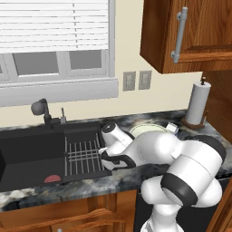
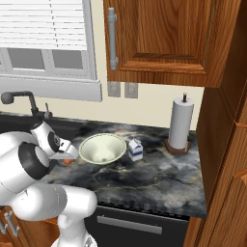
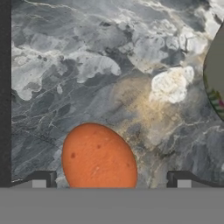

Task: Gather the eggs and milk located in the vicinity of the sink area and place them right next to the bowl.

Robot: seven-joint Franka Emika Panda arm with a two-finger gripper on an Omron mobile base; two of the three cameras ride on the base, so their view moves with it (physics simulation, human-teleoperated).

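Fingers (image 3: 111, 179) stand wide open, holding nothing. The egg (image 3: 99, 158) lies on the worktop (image 3: 87, 65) between them, near the bowl (image 2: 102, 148). The milk (image 2: 135, 149) stands just beside the bowl.

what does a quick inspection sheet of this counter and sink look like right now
surface: dark marbled counter, black sink set in it with a wire rack
job's things: egg on the counter left of the bowl; milk carton upright just right of the bowl
clutter: flat red piece in the sink; paper-towel roll by the wall
pincer: pincer open, low over the egg, which lies between the fingertips, nothing gripped
cables: nothing seen
surroundings: faucet, window with blinds, wall outlets, wooden cabinets
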